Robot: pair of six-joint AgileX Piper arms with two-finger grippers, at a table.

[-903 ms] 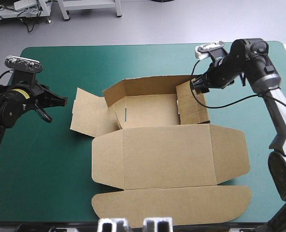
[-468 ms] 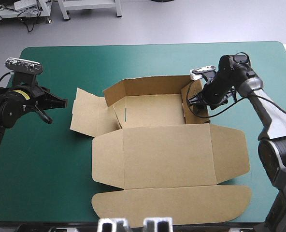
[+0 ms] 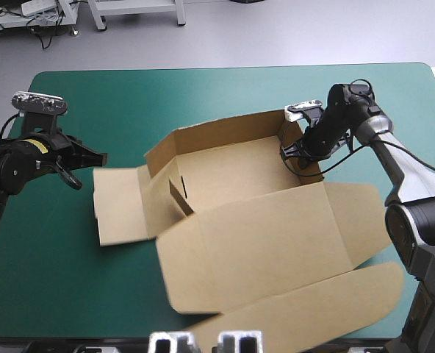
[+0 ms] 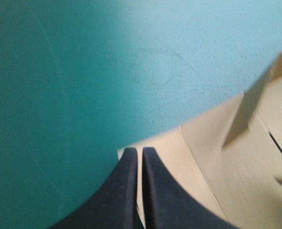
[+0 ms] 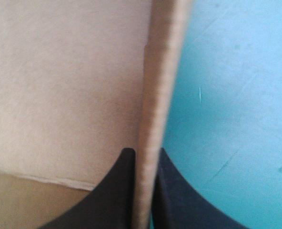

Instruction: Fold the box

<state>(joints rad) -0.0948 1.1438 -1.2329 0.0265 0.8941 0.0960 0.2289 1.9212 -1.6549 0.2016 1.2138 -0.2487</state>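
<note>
box [image 3: 276,243] swung round, walls up, right gripper [image 3: 290,151] clamping wall [image 5: 162,71], left gripper [image 4: 135,152] closed

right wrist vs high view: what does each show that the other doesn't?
Right wrist only: the wall's edge close up, between the fingers of the right pincer, all but shut on it. High only: the whole box, its lid lying open, and the left pincer by the left flap. Both: brown board on the teal-green cover.
</note>
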